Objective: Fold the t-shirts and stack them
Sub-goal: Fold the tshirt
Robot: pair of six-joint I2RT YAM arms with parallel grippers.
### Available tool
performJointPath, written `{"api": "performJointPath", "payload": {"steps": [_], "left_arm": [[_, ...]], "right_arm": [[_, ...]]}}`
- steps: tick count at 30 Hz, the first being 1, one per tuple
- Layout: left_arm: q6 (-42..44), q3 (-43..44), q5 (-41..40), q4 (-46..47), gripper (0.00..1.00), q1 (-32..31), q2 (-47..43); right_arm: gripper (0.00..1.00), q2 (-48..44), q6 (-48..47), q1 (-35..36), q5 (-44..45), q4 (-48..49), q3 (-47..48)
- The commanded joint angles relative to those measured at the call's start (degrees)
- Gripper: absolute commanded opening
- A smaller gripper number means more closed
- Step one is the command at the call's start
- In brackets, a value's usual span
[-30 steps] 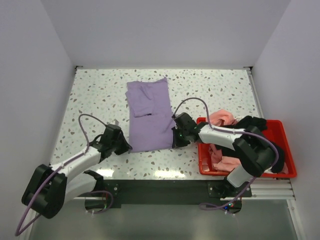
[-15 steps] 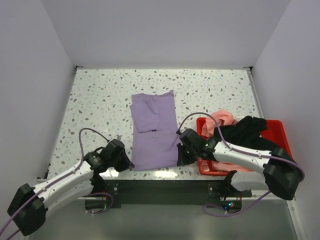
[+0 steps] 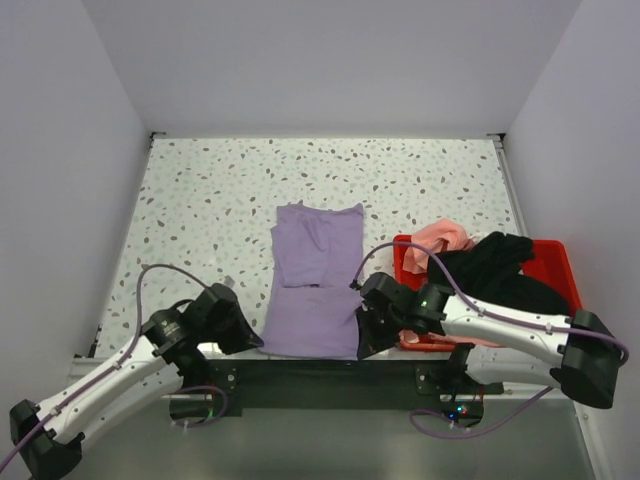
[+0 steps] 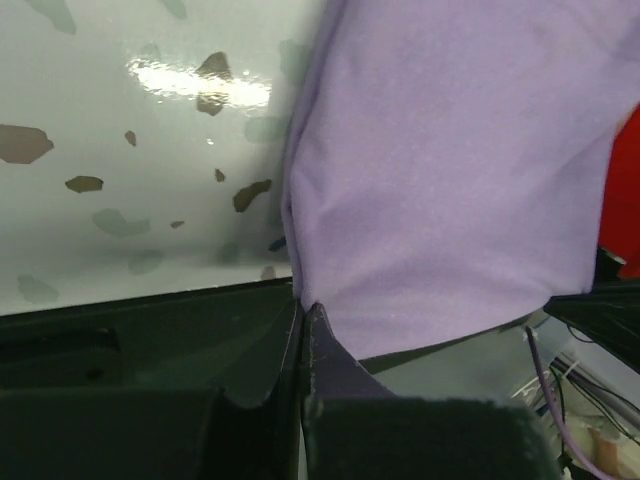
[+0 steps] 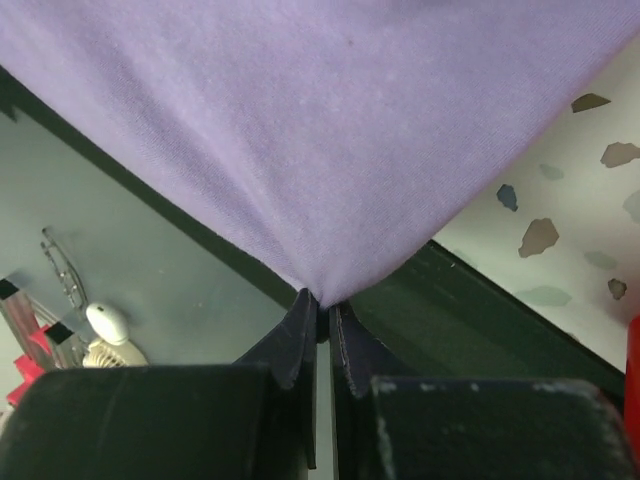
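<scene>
A lavender-purple t-shirt lies lengthwise on the speckled table, its near hem hanging past the front edge. My left gripper is shut on the hem's left corner, the cloth pinched at the fingertips. My right gripper is shut on the right corner, the purple cloth drawn to a point between its fingers. Salmon-pink and black t-shirts lie heaped in the red bin.
The red plastic bin stands at the table's near right corner, close to my right arm. A black frame rail runs below the table's front edge. White walls close in the back and both sides.
Both grippers have pulled back toward the front edge, dragging the purple t-shirt nearer. Its hem now overhangs the table edge.
</scene>
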Motion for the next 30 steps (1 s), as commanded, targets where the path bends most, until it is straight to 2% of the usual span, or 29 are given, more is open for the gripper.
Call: {"api": "performJointPath", "payload": {"steps": [1, 6, 10, 15, 17, 20, 30], "left_arm": [[1.1, 9.9, -3.5, -5.5, 0.00, -0.1, 1.1], [2.7, 21.1, -10.0, -8.6, 0.00, -0.1, 1.4], [2.9, 25.2, -12.1, -9.8, 0.00, -0.1, 3.0], [3.4, 31.5, -18.4, -12.5, 0.00, 0.0, 4.8], [3.3, 33.9, -21.3, -13.2, 0.00, -0.1, 5.1], [3.6, 35.7, -25.6, -11.4, 0.00, 0.0, 6.4], [5.4, 37.2, -33.6, -4.2, 0.00, 0.0, 13.6]], "right_arm": [[0.00, -2.4, -1.9, 0.2, -2.8, -8.0, 5.1], [0.00, -2.4, -6.6, 0.2, 0.5, -16.4, 15.2], [0.00, -0.9, -8.5, -0.3, 0.4, -19.6, 20.2], [0.00, 0.9, -13.0, -4.1, -4.1, -23.4, 25.9], [0.00, 0.8, -14.5, -8.3, -8.2, -22.8, 26.1], [0.00, 1.3, -15.8, -12.7, -16.6, -21.7, 25.1], [0.00, 6.6, -21.7, -19.6, -20.3, -20.2, 29.9]]}}
